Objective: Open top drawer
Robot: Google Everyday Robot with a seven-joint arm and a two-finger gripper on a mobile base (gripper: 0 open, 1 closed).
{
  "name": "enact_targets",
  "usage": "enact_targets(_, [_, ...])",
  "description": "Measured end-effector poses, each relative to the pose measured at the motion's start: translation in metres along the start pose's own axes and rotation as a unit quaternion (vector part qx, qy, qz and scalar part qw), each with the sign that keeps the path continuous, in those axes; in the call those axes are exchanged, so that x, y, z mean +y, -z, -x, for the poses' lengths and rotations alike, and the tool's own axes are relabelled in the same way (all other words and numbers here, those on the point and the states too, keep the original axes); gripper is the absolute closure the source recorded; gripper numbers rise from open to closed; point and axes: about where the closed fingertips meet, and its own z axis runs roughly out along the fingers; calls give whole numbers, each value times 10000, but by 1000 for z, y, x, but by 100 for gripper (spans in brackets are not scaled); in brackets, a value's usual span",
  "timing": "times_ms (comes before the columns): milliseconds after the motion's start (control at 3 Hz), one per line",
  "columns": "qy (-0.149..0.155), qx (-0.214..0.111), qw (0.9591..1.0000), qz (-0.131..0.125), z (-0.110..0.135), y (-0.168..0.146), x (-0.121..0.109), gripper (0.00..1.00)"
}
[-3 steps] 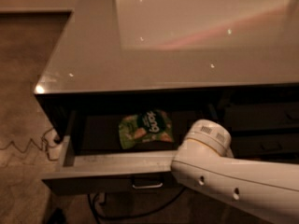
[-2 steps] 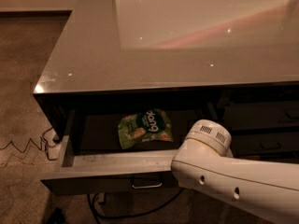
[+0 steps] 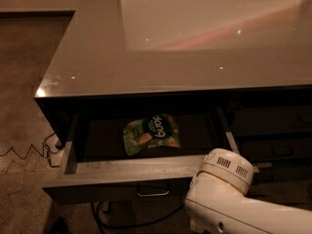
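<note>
The top drawer [image 3: 126, 169] stands pulled out from under the grey counter. Its light grey walls and dark floor show, and its dark front faces out with a small metal loop handle [image 3: 152, 193] at its centre. A green snack bag [image 3: 150, 133] lies flat inside, near the middle. My white arm [image 3: 224, 184] comes in from the lower right, and its rounded vented end sits at the drawer's front right corner. The gripper is hidden behind this arm, somewhere low by the drawer's front right.
The glossy grey counter top [image 3: 161, 57] fills the upper view. Slimmer dark drawer fronts [image 3: 273, 126] sit to the right of the open drawer. Black cables [image 3: 29, 152] lie on the floor at the left and under the drawer [image 3: 112, 218].
My arm has drawn back toward the camera, off the drawer's front wall. The drawer and the snack bag have not moved.
</note>
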Motion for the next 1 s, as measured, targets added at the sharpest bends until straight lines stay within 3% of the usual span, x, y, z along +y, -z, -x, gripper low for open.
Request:
enact_targets(333, [-6, 12, 10000, -6, -1, 0, 1, 0])
enact_targets(667, [23, -230, 9997, -38, 8, 3, -13, 0])
enact_targets(1000, [-378, -894, 9953, -10, 20, 8, -47, 0])
